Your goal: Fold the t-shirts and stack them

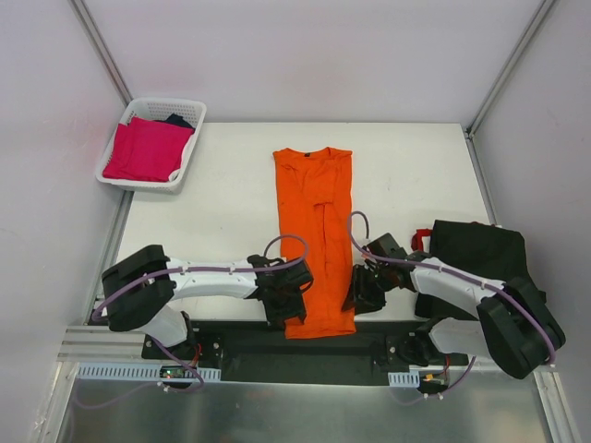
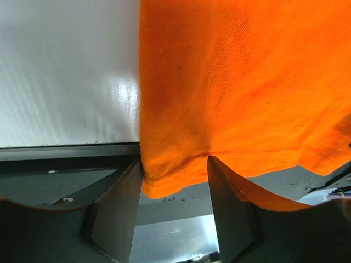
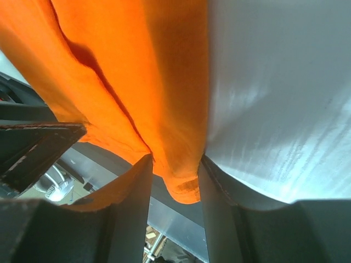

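Observation:
The bright orange t-shirt [image 1: 314,231] lies folded into a long narrow strip down the middle of the white table, collar at the far end, hem hanging slightly over the near edge. My left gripper [image 1: 289,309] is at the hem's left corner, open, with the cloth corner [image 2: 164,175] between its fingers [image 2: 175,164]. My right gripper [image 1: 362,293] is at the hem's right corner, open, straddling that corner [image 3: 184,181] of the shirt [image 3: 175,161]. Black t-shirts with red trim [image 1: 476,254] lie heaped at the right. The magenta-pink t-shirt [image 1: 143,152] lies in the basket.
The white lattice basket [image 1: 166,103] stands at the table's far left corner, with a dark cloth [image 1: 180,120] behind the pink shirt. The table's near edge and a dark rail [image 1: 305,346] run just below both grippers. Walls enclose the table on three sides.

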Available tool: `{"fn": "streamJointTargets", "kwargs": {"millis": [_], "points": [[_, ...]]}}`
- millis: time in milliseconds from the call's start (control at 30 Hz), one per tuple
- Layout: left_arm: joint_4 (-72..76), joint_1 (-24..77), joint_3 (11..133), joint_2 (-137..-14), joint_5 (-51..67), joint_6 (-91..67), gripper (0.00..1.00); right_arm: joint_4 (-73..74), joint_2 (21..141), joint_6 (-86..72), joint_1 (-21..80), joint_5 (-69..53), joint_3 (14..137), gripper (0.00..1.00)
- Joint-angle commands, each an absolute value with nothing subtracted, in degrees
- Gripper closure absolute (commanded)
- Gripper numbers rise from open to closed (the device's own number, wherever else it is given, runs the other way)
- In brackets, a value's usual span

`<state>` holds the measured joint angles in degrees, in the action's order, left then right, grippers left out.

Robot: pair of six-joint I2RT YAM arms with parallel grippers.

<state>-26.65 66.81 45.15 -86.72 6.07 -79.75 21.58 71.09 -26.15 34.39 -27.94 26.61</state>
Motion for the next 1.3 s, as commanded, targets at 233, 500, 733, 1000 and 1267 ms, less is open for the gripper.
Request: {"fn": "streamJointTargets", "kwargs": {"millis": [233,500,733,1000,1267], "points": [[-23.64,69.78,44.21,-89.38,7.91,-82.88,0.49,19.78,65.4,-31.46,38.32,-25.58,18.64,0.58],[-23.55,71.01,43.07,-87.54,8.0,-84.46,0.5,21.79,61.7,-33.75,41.13,-24.96,17.67,0.59],[-23.55,71.1,39.47,-83.67,7.91,-86.66,0.85,23.91,60.03,-33.66,41.57,-24.0,18.72,0.6],[-23.64,71.19,40.34,-85.69,8.17,-85.26,1.0,22.06,61.44,-34.37,41.92,-23.29,18.19,0.94],[-24.6,70.75,41.66,-85.08,7.91,-83.06,1.0,26.36,60.91,-32.7,42.01,-21.54,22.92,0.95]]}}
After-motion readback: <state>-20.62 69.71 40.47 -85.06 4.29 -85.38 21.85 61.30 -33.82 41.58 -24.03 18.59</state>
